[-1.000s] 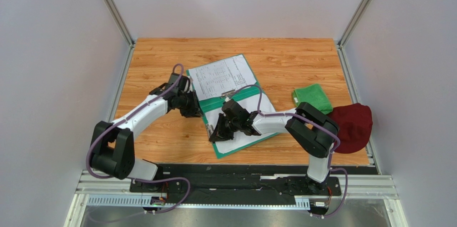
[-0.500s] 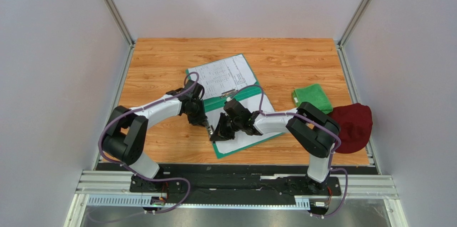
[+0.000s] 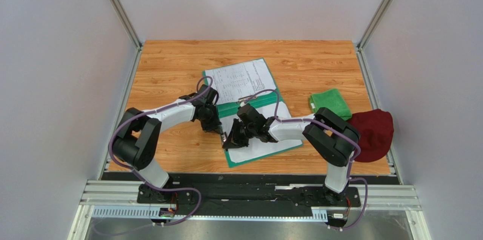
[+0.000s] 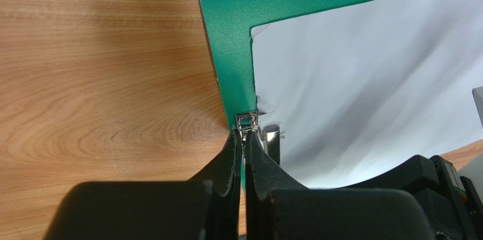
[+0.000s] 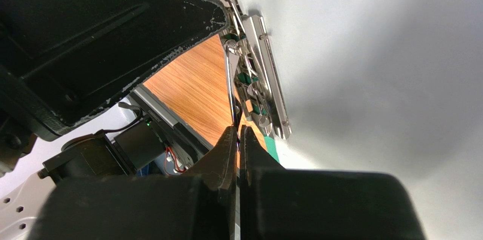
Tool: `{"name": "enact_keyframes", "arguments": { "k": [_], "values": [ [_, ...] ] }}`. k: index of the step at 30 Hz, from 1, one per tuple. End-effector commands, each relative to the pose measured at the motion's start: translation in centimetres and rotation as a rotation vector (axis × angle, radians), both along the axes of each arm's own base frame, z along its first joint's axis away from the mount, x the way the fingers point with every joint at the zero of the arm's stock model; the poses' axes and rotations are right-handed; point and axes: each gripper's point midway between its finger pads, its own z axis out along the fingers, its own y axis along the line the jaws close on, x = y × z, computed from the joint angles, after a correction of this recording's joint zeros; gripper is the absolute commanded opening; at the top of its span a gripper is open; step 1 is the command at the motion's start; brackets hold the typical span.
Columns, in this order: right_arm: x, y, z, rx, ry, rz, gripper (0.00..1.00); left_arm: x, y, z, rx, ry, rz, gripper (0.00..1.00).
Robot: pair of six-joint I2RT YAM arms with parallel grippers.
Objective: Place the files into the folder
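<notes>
The teal-green folder [image 3: 253,104] lies open on the wooden table. Printed sheets [image 3: 241,80] rest on its far half. A blank white sheet [image 3: 271,141] lies on its near half, under a metal clip [image 5: 261,70] along the left edge. My left gripper [image 3: 220,129] is shut, with its tips against the far end of that clip [image 4: 248,121]; it also shows in the left wrist view [image 4: 244,133]. My right gripper [image 3: 229,138] is shut on the clip's thin wire lever [image 5: 231,81], just beside the left gripper; it shows in its own wrist view [image 5: 238,129].
A small bright green folded cloth [image 3: 330,103] lies right of the folder. A dark red cap [image 3: 371,132] sits at the table's right edge. Grey walls and metal rails [image 3: 126,19] enclose the table.
My left gripper moved toward the near right along the folder's edge to the clip, beside the right gripper. The folder and printed sheets turned slightly. The right gripper barely moved.
</notes>
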Motion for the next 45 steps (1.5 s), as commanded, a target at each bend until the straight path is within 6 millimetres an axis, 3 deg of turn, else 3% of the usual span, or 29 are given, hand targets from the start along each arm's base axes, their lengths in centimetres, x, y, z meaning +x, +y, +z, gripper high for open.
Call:
{"name": "enact_keyframes", "arguments": {
  "k": [1, 6, 18, 22, 26, 29, 34, 37, 45],
  "values": [
    [-2.1, -6.7, -7.1, -0.328, 0.079, -0.028, 0.00, -1.2, 1.2, -3.1, 0.103, 0.070, -0.027, 0.00],
    [-2.1, -7.5, -7.3, -0.349, 0.076, -0.020, 0.00, -1.5, 2.0, -4.2, 0.170, 0.114, -0.079, 0.00],
    [-2.2, -12.9, -9.8, -0.525, 0.083, 0.012, 0.00, -0.5, 2.4, -3.6, 0.207, 0.068, -0.136, 0.00],
    [-2.5, -13.4, -10.3, -0.532, 0.090, 0.019, 0.00, -0.5, 2.4, -3.8, 0.206, 0.071, -0.140, 0.00],
    [-2.4, -11.5, -9.6, -0.421, 0.087, 0.039, 0.00, -0.2, 2.3, -3.1, 0.200, 0.039, -0.148, 0.00],
    [-2.0, -10.3, -8.5, -0.371, 0.088, 0.046, 0.00, 0.2, 2.5, -1.4, 0.196, -0.002, -0.134, 0.00],
    [-1.4, -8.6, -6.5, -0.292, 0.086, 0.058, 0.00, 0.7, 1.4, 1.4, 0.123, -0.065, -0.113, 0.18],
    [-0.9, -7.7, -5.3, -0.251, 0.082, 0.058, 0.00, 0.9, 0.9, 1.7, 0.101, -0.063, -0.105, 0.29],
    [-0.6, -6.2, -4.2, -0.194, 0.096, 0.060, 0.00, 0.1, 0.0, 1.3, 0.108, -0.044, -0.092, 0.34]
  ]
}}
